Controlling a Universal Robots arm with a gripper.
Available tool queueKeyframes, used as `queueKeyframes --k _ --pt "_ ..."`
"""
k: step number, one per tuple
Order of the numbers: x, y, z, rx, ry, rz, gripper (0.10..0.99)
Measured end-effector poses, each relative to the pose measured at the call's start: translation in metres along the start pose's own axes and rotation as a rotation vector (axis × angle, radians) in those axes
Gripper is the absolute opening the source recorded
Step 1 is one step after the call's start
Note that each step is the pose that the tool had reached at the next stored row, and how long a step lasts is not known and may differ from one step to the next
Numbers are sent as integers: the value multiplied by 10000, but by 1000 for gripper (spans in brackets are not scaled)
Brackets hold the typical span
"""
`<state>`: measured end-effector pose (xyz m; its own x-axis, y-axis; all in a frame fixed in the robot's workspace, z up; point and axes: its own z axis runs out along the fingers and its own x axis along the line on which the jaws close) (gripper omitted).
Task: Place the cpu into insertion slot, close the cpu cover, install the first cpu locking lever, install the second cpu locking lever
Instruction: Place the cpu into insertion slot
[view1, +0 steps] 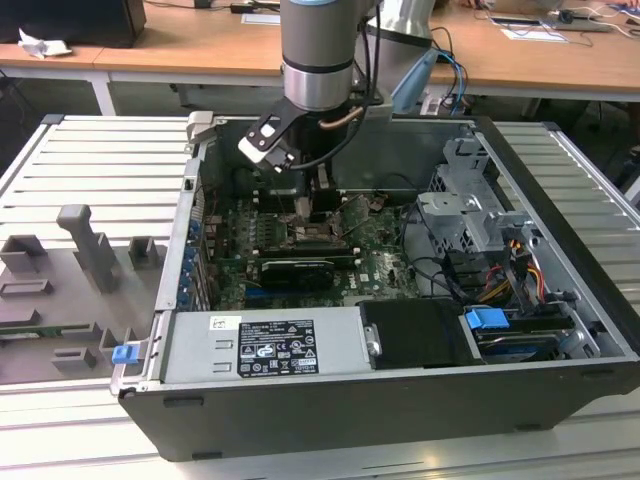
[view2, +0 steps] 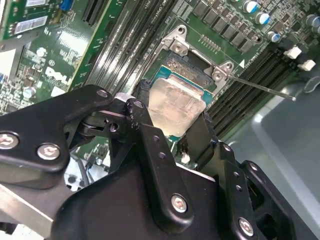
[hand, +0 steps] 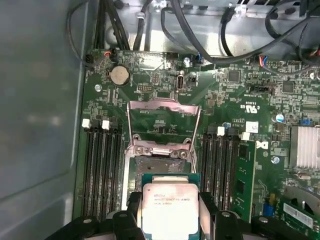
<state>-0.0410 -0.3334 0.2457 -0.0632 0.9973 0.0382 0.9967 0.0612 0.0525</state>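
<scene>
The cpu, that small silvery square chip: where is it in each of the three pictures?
Exterior view: too small to tell; look beneath the hand.
First wrist view: cpu between the hand's fingers, beside the open cpu cover.
Second wrist view: cpu between the same fingers, above the socket.
Shared landmark: black memory slots flanking the socket.

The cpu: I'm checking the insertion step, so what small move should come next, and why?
Probably ease it straight down a little. The gripper holds the cpu over the socket, and the cpu cover is swung open, so nothing seems to block the way.
</scene>
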Motion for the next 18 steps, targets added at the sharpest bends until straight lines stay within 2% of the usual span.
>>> queueKeyframes --k 1,5,6,9,11,15,18 --pt "-3 -6 102 -12 -17 303 541" --pt "-5 -11 184 -16 -21 403 541" --pt "-3 -16 265 -16 -21 404 541" --pt "68 -13 298 -20 -29 516 541" --pt "95 -13 345 -21 -44 535 541" --pt "99 -13 393 -31 -65 835 541" --pt "100 -13 418 -32 -65 846 541"
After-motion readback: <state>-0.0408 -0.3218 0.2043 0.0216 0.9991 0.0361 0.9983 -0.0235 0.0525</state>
